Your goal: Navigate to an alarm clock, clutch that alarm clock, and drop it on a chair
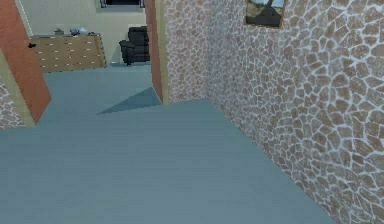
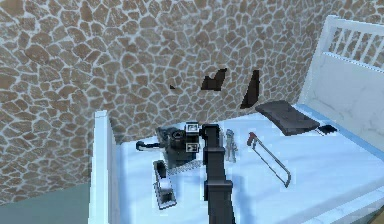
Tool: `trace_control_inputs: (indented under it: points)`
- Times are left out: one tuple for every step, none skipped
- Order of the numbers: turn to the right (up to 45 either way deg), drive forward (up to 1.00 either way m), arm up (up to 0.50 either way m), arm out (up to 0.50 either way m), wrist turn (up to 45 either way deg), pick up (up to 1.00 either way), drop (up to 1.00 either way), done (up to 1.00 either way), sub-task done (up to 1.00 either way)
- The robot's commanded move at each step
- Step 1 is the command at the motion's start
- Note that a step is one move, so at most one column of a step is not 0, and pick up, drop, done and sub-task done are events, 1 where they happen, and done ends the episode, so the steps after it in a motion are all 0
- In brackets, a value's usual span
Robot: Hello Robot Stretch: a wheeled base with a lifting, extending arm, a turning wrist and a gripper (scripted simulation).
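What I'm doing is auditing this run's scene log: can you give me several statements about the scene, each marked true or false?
1. The armchair in the forward view is dark. True.
2. A picture hangs on the stone wall. True.
3. The floor in the forward view is wooden planks. False: it is plain blue-grey.
4. The wall behind the bed is smooth white. False: it is irregular stone.
5. The gripper clearly holds nothing. False: things lie on the bed around it, so that cannot be told.
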Motion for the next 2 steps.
trace_control_inputs:
  points:
    - [0.0,0.0,-0.3,0.0,0.0,0.0,0.0,0.0,0.0]
    - [0.0,0.0,0.0,0.0,0.0,1.0,0.0,0.0,0.0]
